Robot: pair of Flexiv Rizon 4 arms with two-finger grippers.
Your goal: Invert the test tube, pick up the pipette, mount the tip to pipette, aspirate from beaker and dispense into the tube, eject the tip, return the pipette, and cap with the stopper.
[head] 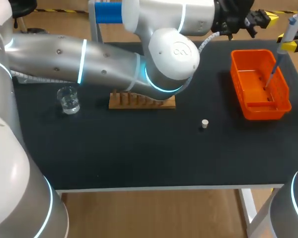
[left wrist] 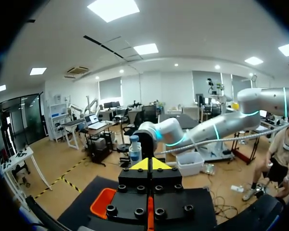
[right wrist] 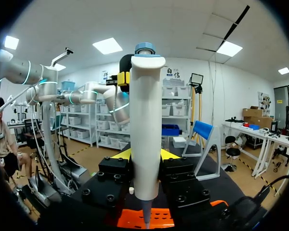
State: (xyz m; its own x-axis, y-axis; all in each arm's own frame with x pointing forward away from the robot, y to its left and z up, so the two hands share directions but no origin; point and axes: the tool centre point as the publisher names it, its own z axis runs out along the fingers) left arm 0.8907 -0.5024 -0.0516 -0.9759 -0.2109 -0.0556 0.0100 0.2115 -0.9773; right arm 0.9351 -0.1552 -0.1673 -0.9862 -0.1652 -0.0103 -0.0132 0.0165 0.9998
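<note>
So the right gripper [right wrist: 144,155] is clamped on the fat white plastic pipette [right wrist: 145,120], one yellow-tipped finger on each side of the barrel. The pipette stands bolt upright, blue-grey plunger cap on top, thin end pointing straight down past the fingers.

Directly under that thin end is the orange plastic tray [head: 260,113], which sits at the right side of the black table [head: 139,153]. From the head view the thin end looks to be down inside the tray walls, near the ribbed floor, but I can't tell if it touches. I also can't make out whether a disposable tip is on it.

That's the relation that matters, I reckon. Long axis vertical, tray right below, so whatever's next (seating a tip or dumping one, can't say which) should run straight down that axis with no sideways shuffle.

The left gripper [left wrist: 151,163] hangs in the air by the far right corner of the table, close to the right one. Its yellow tips are pressed together with nothing visible between them.

Further out:
- The clear glass beaker [head: 68,99], with liquid in it, is way over at the left.
- The wooden rack [head: 139,101] is half hidden under the left arm [head: 89,64].
- The small white stopper [head: 204,124] sits alone mid-table.
- The test tube I can't find at all.
</note>
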